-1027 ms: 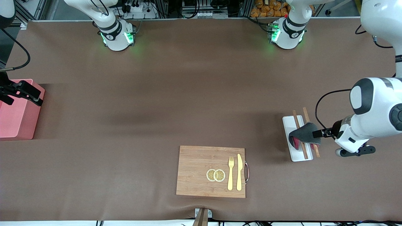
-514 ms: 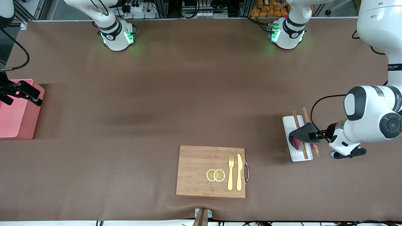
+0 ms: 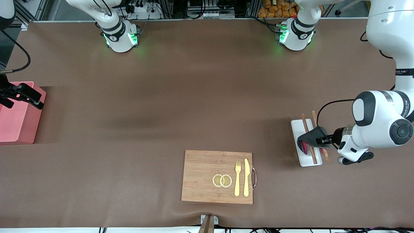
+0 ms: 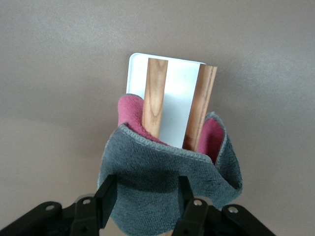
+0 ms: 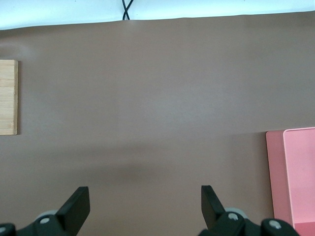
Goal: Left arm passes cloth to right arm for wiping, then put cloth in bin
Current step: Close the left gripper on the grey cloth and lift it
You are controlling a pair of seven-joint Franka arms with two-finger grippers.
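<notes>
The cloth [image 3: 310, 137] is dark grey with its pink side showing underneath. It lies draped over two wooden chopsticks [image 3: 304, 120] on a white tray [image 3: 298, 126] toward the left arm's end of the table. My left gripper [image 3: 321, 140] is at the cloth's edge. In the left wrist view the cloth [image 4: 167, 172] bulges between the two fingers [image 4: 106, 196] of my left gripper [image 4: 145, 196], which stand partly apart on either side of the fold. My right gripper [image 3: 32, 97] waits open and empty over the pink bin [image 3: 14, 119]; it is seen wide open in its wrist view [image 5: 142, 201].
A wooden board [image 3: 200, 176] with two lemon slices [image 3: 222, 180], a yellow fork [image 3: 237, 178] and a knife [image 3: 246, 177] lies near the front camera. The right wrist view shows the bin's rim [image 5: 295, 172] and the board's edge [image 5: 7, 98].
The left arm has pushed its gripper a little farther onto the cloth, toward the tray. The cloth has stayed on the chopsticks. The right arm has not moved.
</notes>
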